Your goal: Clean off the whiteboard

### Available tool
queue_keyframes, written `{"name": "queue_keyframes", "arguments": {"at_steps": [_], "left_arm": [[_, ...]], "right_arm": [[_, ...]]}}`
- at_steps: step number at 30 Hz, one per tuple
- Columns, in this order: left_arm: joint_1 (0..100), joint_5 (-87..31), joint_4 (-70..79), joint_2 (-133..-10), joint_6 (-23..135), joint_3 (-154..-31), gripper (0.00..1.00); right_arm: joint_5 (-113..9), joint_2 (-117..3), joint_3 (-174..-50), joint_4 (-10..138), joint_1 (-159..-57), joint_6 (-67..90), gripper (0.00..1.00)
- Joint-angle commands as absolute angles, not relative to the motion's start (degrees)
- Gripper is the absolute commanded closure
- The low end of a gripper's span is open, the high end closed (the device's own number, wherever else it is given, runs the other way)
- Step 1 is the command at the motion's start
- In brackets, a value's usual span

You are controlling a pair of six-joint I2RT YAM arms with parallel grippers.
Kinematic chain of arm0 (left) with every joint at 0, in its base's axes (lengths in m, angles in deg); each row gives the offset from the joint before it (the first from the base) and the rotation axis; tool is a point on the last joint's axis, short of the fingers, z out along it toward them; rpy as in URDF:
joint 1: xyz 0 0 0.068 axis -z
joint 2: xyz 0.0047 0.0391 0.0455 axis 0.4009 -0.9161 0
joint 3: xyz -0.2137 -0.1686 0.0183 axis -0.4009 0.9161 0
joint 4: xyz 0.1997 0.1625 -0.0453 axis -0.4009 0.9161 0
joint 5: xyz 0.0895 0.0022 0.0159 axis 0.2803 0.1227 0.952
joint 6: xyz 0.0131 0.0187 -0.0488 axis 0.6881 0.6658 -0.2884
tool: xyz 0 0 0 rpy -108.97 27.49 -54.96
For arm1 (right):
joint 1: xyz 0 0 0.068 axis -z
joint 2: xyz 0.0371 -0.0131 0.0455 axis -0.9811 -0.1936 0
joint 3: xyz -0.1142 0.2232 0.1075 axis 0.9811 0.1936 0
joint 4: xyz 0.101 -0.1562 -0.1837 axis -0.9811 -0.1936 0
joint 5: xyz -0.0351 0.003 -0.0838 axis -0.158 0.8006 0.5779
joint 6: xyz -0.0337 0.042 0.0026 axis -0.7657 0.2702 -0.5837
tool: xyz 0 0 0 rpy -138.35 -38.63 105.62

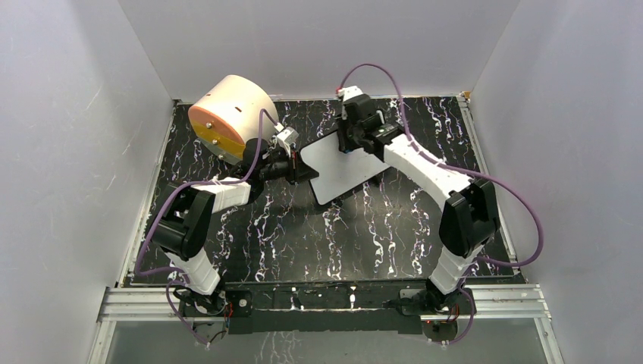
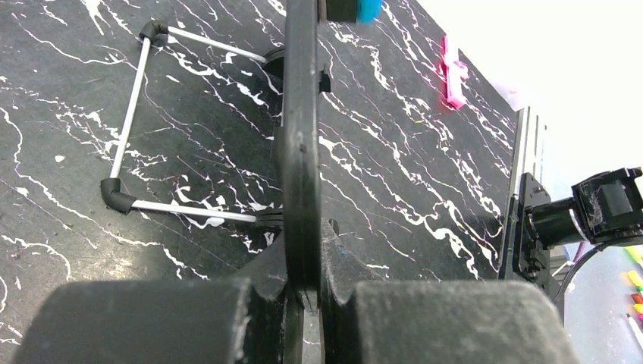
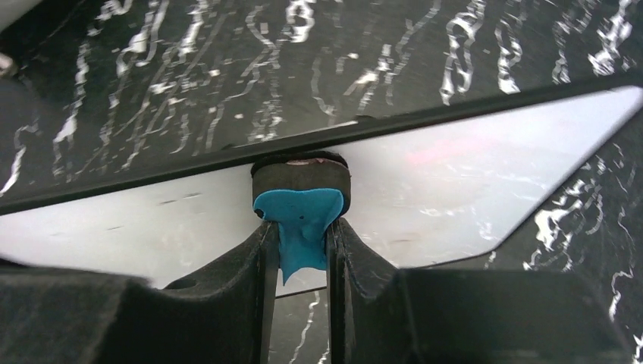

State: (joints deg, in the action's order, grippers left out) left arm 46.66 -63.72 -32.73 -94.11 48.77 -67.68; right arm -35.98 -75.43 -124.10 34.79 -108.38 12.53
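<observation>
Your right gripper (image 3: 302,254) is closed on a blue eraser (image 3: 303,224), its dark pad pressed to the whiteboard (image 3: 470,167). Your left gripper (image 2: 303,288) clamps the board's edge — it sits mid-table, toward the back. Black, white-veined table (image 1: 303,243), plain white walls (image 1: 318,38) — a cream cylinder (image 1: 231,117) stands back left.

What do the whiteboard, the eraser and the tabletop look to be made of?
Whiteboard: glossy white coated sheet that shows faint reflections; thin black rim, likely plastic.
Eraser: matte blue grip, probably plastic or foam, over a dark felt-like pad.
Tabletop: smooth black with white marble veining, possibly printed laminate.
</observation>
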Motion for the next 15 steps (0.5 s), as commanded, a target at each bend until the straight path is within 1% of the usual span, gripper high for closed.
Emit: {"name": "queue_keyframes", "arguments": {"at_steps": [1, 5, 9, 11, 15], "left_arm": [[47.8, -70.9, -29.5, -94.4, 51.8, -68.9, 1.0], [47.8, -71.1, -28.5, -94.6, 52.4, -69.3, 1.0], [47.9, -71.4, -28.5, -94.9, 52.3, -69.5, 1.0], [47.9, -71.5, -28.3, -94.9, 52.4, -69.5, 1.0], [48.1, -71.5, -27.1, -94.9, 53.0, -69.7, 1.0]], "right_arm": [[-36.4, -78.0, -127.5, 38.1, -115.6, 10.3, 0.9], [-36.1, -78.4, -126.4, 38.6, -119.7, 9.1, 0.9], [-36.2, -78.3, -124.1, 40.0, -121.5, 7.1, 0.9], [-37.3, -77.5, -121.9, 41.6, -122.2, 4.4, 0.9], [-36.1, -78.8, -123.5, 40.0, -124.5, -1.7, 0.9]]}}
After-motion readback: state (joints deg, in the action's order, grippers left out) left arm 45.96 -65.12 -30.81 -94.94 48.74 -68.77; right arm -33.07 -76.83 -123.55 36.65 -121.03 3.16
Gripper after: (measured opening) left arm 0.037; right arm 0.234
